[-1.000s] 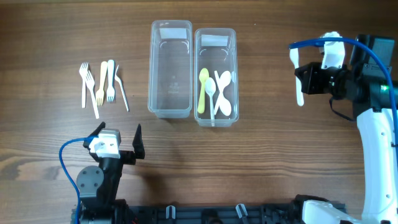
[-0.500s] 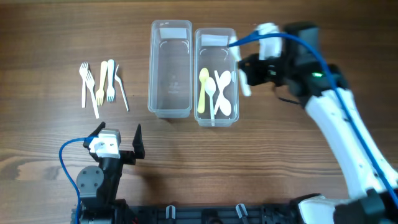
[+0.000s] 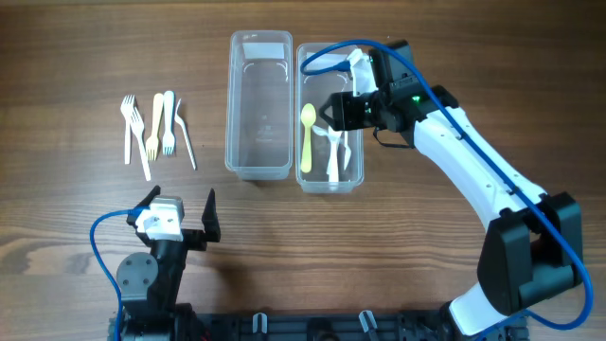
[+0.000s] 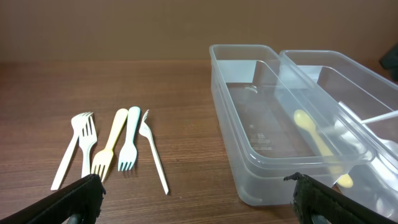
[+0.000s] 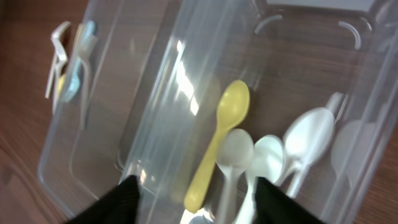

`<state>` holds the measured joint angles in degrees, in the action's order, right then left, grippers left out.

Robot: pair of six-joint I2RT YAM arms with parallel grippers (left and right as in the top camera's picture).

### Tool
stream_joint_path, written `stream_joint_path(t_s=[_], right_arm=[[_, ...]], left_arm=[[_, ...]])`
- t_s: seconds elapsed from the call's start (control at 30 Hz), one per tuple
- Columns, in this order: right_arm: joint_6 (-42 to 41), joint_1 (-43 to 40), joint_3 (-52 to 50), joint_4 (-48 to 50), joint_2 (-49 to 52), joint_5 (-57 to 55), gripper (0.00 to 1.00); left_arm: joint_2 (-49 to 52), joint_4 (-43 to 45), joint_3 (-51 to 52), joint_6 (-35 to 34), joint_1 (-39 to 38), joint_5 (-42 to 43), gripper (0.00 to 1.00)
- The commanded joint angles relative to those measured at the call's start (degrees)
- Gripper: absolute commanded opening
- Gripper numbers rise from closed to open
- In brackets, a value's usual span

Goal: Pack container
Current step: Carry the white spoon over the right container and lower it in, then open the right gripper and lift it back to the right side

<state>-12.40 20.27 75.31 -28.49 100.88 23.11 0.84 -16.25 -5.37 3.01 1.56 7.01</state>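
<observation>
At the near edge of the wooden bench point(image 3: 398, 256), towards its left corner, the left hand point(image 3: 182, 206) sits low over the wood, its two dark fingers spread wide apart and gripping nothing. Farther in, near the left edge, a row of plastic forks point(image 4: 129, 140) in white, yellow and pale blue lies side by side on the bench, each running roughly from near to far. To their right, about midway along the bench, two clear plastic containers stand with their long sides touching, also running from near to far. The left container point(image 3: 260, 114) is the one nearer the forks. The right container point(image 3: 300, 95) holds a yellow spoon point(image 3: 307, 142) along its left wall, bowl towards the far edge, with several white spoons point(image 5: 235, 152) bunched just beside it. The white right arm point(image 3: 483, 180) stretches in from the near right corner, and the right hand point(image 3: 343, 110) hovers over the right container, above the white spoons. Its wrist camera shows both fingers spread apart, with the spoons lying loose in the container below them.
</observation>
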Motion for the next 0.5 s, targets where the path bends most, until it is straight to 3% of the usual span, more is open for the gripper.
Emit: stream_joint_path(t_s=[0.0, 0.1, 0.2, 0.23, 0.37, 0.47], right_arm=[[0.17, -0.28, 0.66, 0.83, -2.8, 3.02, 0.66], [0.2, -2.23, 1.6, -0.5, -7.3, 0.57, 0.66], [0.44, -5.44, 1.6, -3.23, -13.25, -6.25, 0.75], [0.66, -6.82, 1.6, -4.63, -15.37, -9.4, 1.0], [7.39, -13.64, 1.57, -11.56, -23.52, -25.2, 1.0], [10.97, -16.96, 1.57, -14.71, -25.53, -31.06, 1.0]], left_arm=[[-0.46, 0.22, 0.33, 1.27, -0.2, 0.68, 1.0], [-0.46, 0.22, 0.33, 1.27, -0.2, 0.68, 1.0], [-0.46, 0.2, 0.33, 1.27, -0.2, 0.68, 1.0], [-0.46, 0.22, 0.33, 1.27, -0.2, 0.68, 1.0], [-0.46, 0.22, 0.33, 1.29, -0.2, 0.68, 1.0], [-0.46, 0.22, 0.33, 1.27, -0.2, 0.68, 1.0]])
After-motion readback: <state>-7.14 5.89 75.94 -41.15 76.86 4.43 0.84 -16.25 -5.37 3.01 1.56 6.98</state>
